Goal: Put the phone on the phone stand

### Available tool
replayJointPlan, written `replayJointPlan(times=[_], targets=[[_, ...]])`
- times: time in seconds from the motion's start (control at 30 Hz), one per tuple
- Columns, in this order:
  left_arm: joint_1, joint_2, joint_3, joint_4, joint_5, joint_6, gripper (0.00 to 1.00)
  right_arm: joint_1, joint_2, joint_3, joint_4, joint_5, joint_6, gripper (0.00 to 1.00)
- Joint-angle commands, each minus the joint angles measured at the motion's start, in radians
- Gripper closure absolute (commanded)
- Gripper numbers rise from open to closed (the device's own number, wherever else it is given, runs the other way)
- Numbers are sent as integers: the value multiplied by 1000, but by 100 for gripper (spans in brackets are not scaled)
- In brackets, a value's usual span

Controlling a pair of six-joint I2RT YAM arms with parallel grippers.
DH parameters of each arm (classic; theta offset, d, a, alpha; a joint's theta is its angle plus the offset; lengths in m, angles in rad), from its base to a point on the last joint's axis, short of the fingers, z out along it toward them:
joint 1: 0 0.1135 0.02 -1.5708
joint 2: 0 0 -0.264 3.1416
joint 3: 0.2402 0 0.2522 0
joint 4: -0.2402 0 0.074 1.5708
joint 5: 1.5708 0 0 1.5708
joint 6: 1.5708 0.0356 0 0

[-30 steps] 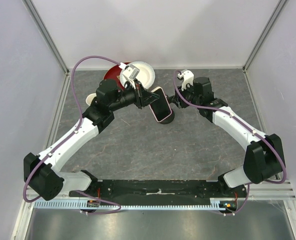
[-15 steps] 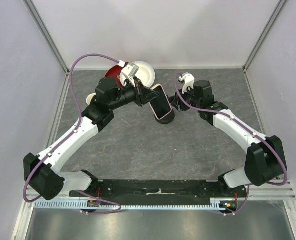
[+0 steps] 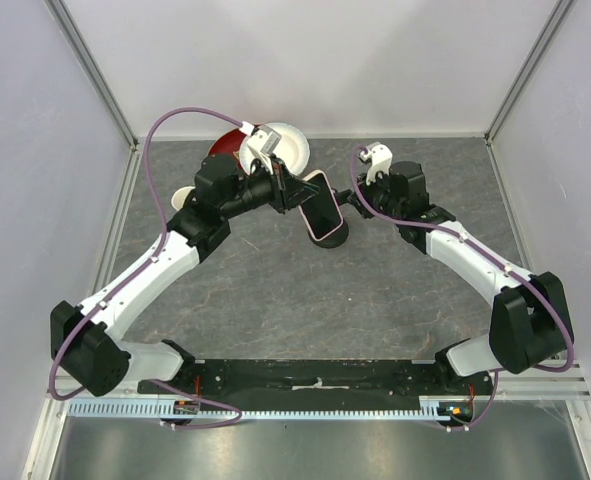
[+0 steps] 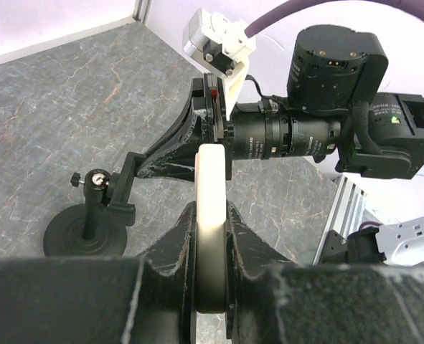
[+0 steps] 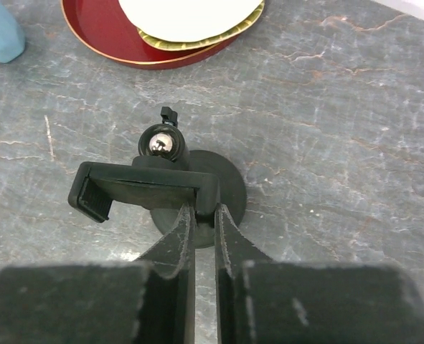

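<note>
The phone (image 4: 212, 186) is pinched tight on its thin edge by the left gripper (image 4: 210, 244). It is held up close to the phone stand (image 5: 154, 188), near the middle of the table's far edge, likely so it can be set in. The phone stand is squeezed at its top by the right gripper (image 5: 203, 215), likely to keep it steady. One phone, one phone stand and three stacked plates (image 5: 190, 14) are counted.
</note>
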Motion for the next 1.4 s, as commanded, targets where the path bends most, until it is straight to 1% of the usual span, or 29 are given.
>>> replayJointPlan(times=[0.0,0.03,0.1,0.13,0.17,0.23,0.27,0.37,0.47,0.57,0.63,0.77,0.9,1.07,1.23,1.37], targets=[[-5,41,67,84,97,67,98,0,-13,-10,79,6,-15,97],[-7,54,75,91,129,129,98,1,-11,-11,78,-1,-42,100],[-13,104,106,101,250,194,98,-8,-3,-13,79,-45,-64,100],[-14,127,121,101,296,254,98,-13,0,-14,76,-66,-80,100],[-17,146,154,100,371,282,98,-20,4,-16,75,-108,-84,100],[-19,212,191,89,439,346,98,-51,10,-17,72,-154,-88,100],[-19,235,236,72,486,368,98,-62,10,-17,73,-174,-91,100],[-19,311,317,11,550,447,98,-97,17,-16,73,-261,-99,100],[-19,347,349,2,559,526,98,-115,38,-5,72,-330,-105,100],[-19,387,385,-17,612,627,98,-137,75,25,58,-415,-116,100],[-19,410,405,-15,642,656,98,-143,95,42,35,-444,-130,100],[-19,483,480,-9,728,655,98,-145,127,59,32,-458,-134,100],[-7,564,534,-23,766,676,98,-145,129,56,32,-464,-137,100],[21,620,598,-27,818,684,98,-145,130,52,30,-467,-145,100],[38,678,647,-34,832,687,98,-143,133,52,27,-467,-150,100],[55,701,650,-32,824,699,98,-145,135,45,27,-465,-154,100]])
